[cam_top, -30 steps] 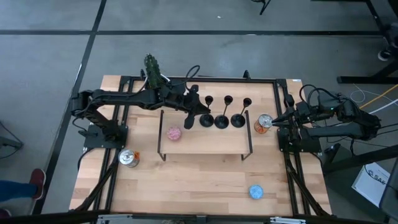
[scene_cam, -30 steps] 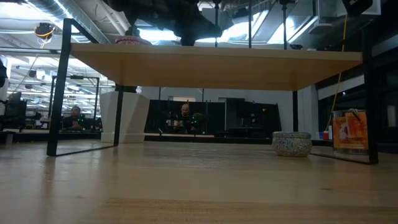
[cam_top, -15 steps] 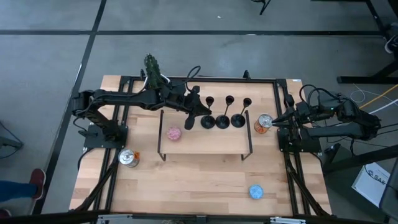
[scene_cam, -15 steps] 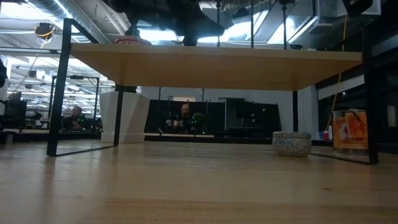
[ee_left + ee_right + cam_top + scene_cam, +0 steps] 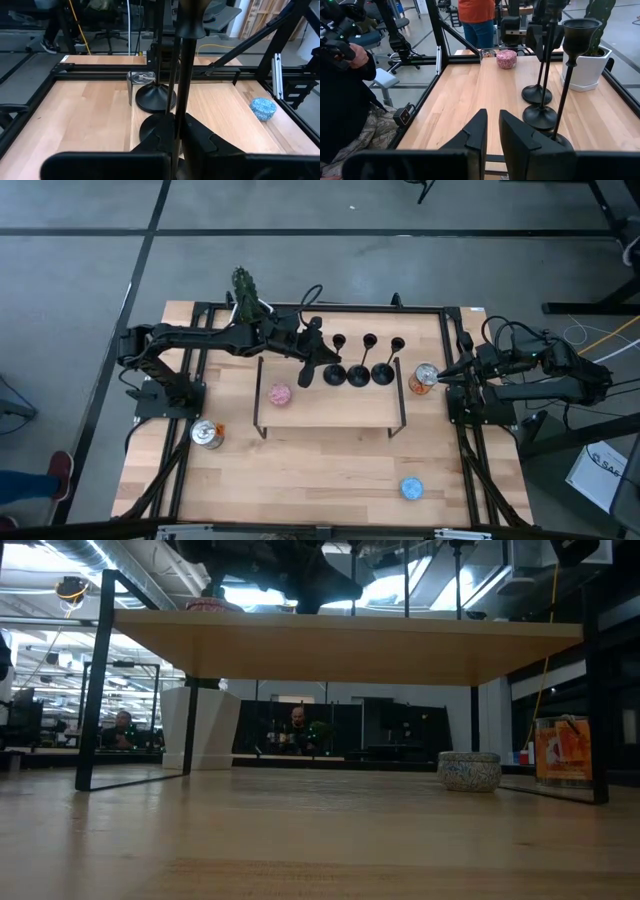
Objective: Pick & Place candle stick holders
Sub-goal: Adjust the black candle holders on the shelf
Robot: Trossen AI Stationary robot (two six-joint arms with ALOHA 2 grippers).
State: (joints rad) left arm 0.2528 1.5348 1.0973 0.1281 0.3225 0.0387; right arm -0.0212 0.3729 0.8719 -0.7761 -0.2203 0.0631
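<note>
Three slim black candle stick holders stand in a row on a raised wooden shelf (image 5: 330,405): left (image 5: 331,373), middle (image 5: 357,373) and right (image 5: 382,373). My left gripper (image 5: 316,352) reaches in from the table's left and is shut on the left holder, whose stem (image 5: 186,75) rises between my fingers. The other two bases (image 5: 156,97) lie beyond it. My right gripper (image 5: 441,376) waits at the shelf's right end, above an orange can (image 5: 424,377). Its fingers are slightly open and empty (image 5: 493,131). My left gripper pinches the left holder's thin stem (image 5: 181,117) between its two fingers, partway up the stem. The fingers come level from the table's left and lie across the stem. The holder stands upright. My fingers hide its base in the wrist view; in the high view the base sits on the shelf.
A pink tin (image 5: 279,394) sits on the shelf's left part. A metal can (image 5: 208,434) stands on the table at the left and a blue tin (image 5: 411,488) at the near right. A potted plant (image 5: 245,288) stands at the far edge. People are beyond the table (image 5: 340,90).
My left gripper has edged a little toward the table's right edge, staying at the left holder's stem. The three holders stand as before.
</note>
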